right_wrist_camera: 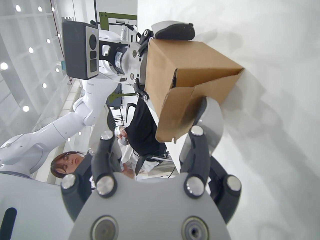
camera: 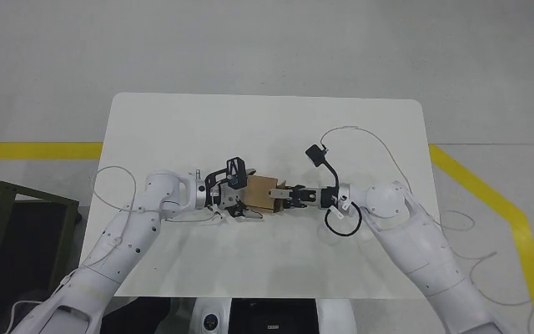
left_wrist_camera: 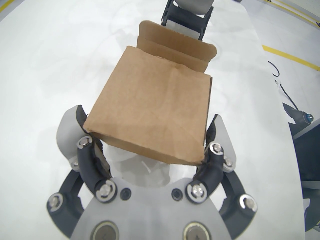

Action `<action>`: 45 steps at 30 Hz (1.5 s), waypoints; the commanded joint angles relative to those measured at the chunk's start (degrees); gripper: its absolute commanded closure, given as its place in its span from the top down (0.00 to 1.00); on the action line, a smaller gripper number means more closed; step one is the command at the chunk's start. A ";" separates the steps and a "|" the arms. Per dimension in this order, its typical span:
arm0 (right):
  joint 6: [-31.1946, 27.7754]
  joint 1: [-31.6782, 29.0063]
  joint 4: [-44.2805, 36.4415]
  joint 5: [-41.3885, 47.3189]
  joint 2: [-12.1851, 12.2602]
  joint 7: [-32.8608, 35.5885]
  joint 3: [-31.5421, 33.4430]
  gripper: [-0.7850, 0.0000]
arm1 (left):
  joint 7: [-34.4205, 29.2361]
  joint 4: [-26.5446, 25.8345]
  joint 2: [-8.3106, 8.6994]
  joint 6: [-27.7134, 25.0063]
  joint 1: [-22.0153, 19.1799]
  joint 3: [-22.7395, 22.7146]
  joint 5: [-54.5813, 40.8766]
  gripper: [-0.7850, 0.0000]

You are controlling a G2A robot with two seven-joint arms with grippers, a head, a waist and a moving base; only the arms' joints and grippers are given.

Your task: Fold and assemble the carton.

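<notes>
A brown cardboard carton [camera: 263, 194] is up in the air over the middle of the white table [camera: 250, 117]. My left gripper [camera: 242, 204] is wide open around the carton's closed end, one finger [left_wrist_camera: 75, 123] at each side wall of the carton [left_wrist_camera: 155, 101]. At the opposite end a flap [right_wrist_camera: 175, 111] stands open. There my right gripper [camera: 284, 198] is open, its fingers spread wide around that flap. One finger [right_wrist_camera: 210, 116] lies against the flap on the table side; the other finger [right_wrist_camera: 107, 126] is well apart from the carton [right_wrist_camera: 190, 58].
A small black camera on a black bracket is fixed to my right wrist. The table's front edge [camera: 250, 294] is close to both arms. A dark cart [camera: 25, 225] stands on the floor to the left.
</notes>
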 commanded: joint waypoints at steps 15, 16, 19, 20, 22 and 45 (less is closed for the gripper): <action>-2.19 -2.31 2.57 3.63 -0.15 -1.69 0.89 0.41 | -1.01 -0.12 0.08 -0.64 0.27 -0.30 -0.13 1.00; -2.52 -2.56 2.47 4.33 -0.22 -1.69 0.78 0.40 | -1.07 -0.15 0.09 -0.65 0.30 -0.33 -0.16 1.00; -2.98 -2.81 2.69 5.07 -0.41 -1.92 0.36 0.40 | -1.27 -0.18 0.11 -0.68 0.40 -0.41 -0.29 1.00; -3.02 -2.89 2.87 5.32 -0.47 -2.06 0.27 0.38 | -1.32 -0.19 0.11 -0.69 0.42 -0.43 -0.33 1.00; -3.19 -2.95 3.18 5.33 -0.55 -2.11 0.06 0.36 | -1.39 -0.13 0.13 -0.62 0.51 -0.51 -0.35 1.00; 0.66 -2.58 2.26 0.49 0.15 1.95 1.22 0.32 | -1.76 -0.16 0.22 -1.07 0.45 -0.63 -0.23 1.00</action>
